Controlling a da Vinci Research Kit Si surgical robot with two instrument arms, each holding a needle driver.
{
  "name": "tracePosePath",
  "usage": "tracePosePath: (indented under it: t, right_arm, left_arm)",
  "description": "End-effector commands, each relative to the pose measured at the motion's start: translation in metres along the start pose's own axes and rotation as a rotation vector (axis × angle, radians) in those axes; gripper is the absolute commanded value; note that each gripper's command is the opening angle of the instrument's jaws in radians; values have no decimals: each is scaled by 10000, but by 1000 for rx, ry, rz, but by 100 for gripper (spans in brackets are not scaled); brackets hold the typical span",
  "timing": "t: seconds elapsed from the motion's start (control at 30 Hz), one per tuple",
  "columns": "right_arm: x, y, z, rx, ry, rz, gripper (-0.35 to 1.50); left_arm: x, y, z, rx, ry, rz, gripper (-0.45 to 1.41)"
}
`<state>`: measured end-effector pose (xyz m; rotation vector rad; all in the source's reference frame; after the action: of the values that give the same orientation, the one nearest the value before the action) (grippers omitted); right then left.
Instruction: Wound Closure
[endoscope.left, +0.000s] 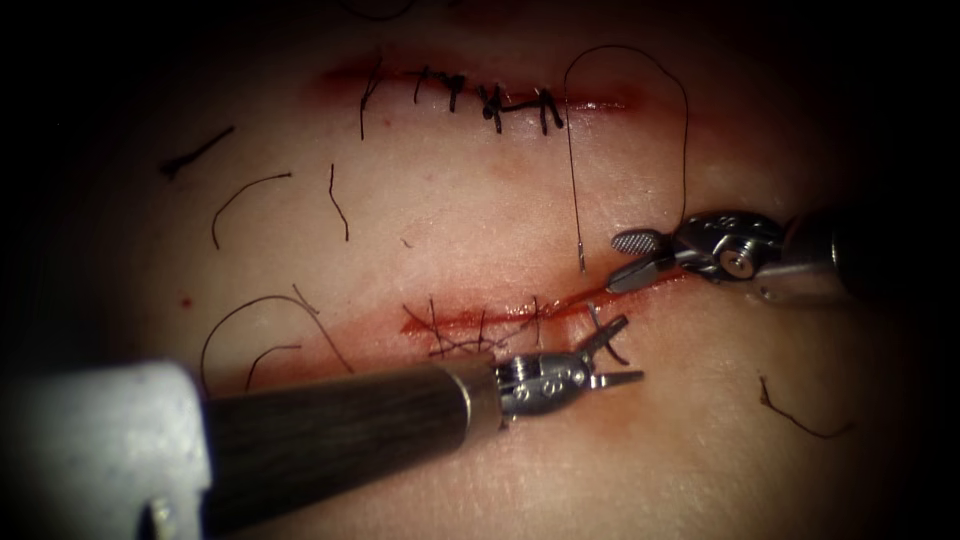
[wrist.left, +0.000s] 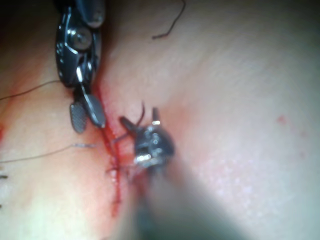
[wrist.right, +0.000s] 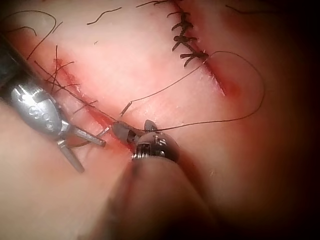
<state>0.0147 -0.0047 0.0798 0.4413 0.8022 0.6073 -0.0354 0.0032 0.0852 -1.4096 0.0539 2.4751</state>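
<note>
The tissue (endoscope.left: 480, 220) carries two cuts. The upper cut (endoscope.left: 590, 103) is stitched along most of its length, and the lower cut (endoscope.left: 560, 308) has stitches on its left part. My left tool (endoscope.left: 612, 354) sits at the lower cut's right end with its jaws open around a short dark curved piece (endoscope.left: 603, 335), apparently the needle, standing in the tissue (wrist.left: 141, 113). My right tool (endoscope.left: 634, 259) hovers just above that end, jaws open, holding nothing. Thread (endoscope.left: 686, 130) loops from the lower cut up over the upper cut and round to the right tool (wrist.right: 150, 131). Its end at the lower cut is joined to the needle.
Several cut ends of thread (endoscope.left: 240, 200) lie on the tissue left of the stitches, and one more (endoscope.left: 800, 420) lies at the lower right. Red fluid lines both cuts. The left tool's shaft (endoscope.left: 330, 430) crosses the lower left.
</note>
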Motion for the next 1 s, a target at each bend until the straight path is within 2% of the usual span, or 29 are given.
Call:
tracePosePath:
  t: [0.03, 0.07, 0.1, 0.2, 0.3, 0.57, 0.9, 1.0]
  right_arm:
    - [-5, -3, 7, 5, 0, 0, 131]
    - [-5, -3, 6, 5, 0, -1, 131]
    - [-6, -4, 5, 6, 0, -1, 131]
    - [-8, -5, 1, 9, -1, -3, 131]
    - [-13, -8, -6, 14, -1, -8, 131]
    - [-23, -27, -23, 23, -3, -14, 131]
    - [-32, -49, -39, 31, -4, -19, 131]
    - [-32, -57, -42, 32, -5, -20, 131]
  left_arm:
    - [-3, 5, 5, -1, 2, -1, 9]
    - [-4, 6, 3, -2, 2, -1, -42]
    - [-4, 8, -1, -4, 3, -30, -45]
    - [-3, 13, -9, -1, 2, -136, -45]
    - [2, 18, -17, -3, -5, -151, -45]
    - [17, 43, -39, -70, 19, -155, -45]
    - [80, 60, -64, -122, 39, -161, -45]
    - [88, 59, -68, -123, 45, -137, -45]
